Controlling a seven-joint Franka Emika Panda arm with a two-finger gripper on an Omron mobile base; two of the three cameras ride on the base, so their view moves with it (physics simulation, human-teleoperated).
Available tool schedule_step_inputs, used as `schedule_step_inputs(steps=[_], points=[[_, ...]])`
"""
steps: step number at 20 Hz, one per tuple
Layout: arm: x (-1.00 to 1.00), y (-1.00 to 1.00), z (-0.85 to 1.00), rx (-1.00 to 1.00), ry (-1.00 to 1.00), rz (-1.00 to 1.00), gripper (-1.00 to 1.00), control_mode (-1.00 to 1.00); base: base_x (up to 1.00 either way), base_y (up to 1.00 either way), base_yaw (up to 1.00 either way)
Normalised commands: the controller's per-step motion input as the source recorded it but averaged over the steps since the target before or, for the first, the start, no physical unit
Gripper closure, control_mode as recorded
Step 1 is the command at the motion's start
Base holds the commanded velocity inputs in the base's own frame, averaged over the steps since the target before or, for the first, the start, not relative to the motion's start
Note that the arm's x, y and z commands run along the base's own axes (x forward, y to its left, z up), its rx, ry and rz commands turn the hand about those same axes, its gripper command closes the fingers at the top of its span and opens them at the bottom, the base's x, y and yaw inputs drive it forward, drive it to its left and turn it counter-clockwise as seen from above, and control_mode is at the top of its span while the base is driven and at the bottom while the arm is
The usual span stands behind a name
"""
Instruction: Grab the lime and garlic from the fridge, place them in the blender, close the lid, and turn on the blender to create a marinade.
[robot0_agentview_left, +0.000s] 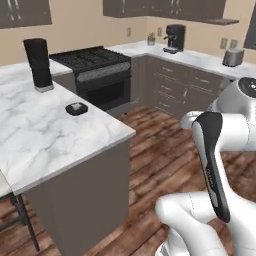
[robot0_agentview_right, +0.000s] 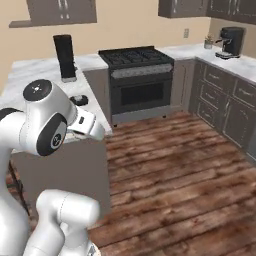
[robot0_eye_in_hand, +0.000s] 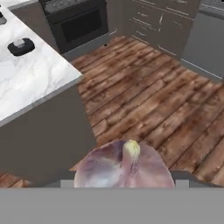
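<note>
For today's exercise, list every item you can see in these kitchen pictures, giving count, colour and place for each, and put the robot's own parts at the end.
blender: one, black jug, on the marble counter near the stove.
lid: one, black with a light grey cap, flat on the counter, apart from the blender.
garlic: one, purplish-white bulb, between the gripper's fingers.
counters: two, white marble.
stove: one, black, against the back wall.
coffee machine: one, black, on the far corner counter.
toaster: one, silver, on the far counter.
floor: brown wood planks.
gripper: one, closed around the garlic above the floor.
</note>
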Motion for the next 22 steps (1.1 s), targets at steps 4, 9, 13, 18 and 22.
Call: schedule_step_inputs(steps=[4, 9, 13, 18, 22], points=[[0.00, 0.00, 0.00, 0.00, 0.00, 0.00, 1.00, 1.00, 0.26, -0.90, 0.52], [0.00, 0.00, 0.00, 0.00, 0.00, 0.00, 1.00, 1.00, 0.40, -1.00, 0.20], [0.00, 0.00, 0.00, 0.00, 0.00, 0.00, 1.00, 1.00, 0.51, -1.00, 0.18], [0.00, 0.00, 0.00, 0.00, 0.00, 0.00, 1.00, 1.00, 0.97, -1.00, 0.24], [0.00, 0.00, 0.00, 0.00, 0.00, 0.00, 1.00, 1.00, 1.00, -1.00, 0.26]])
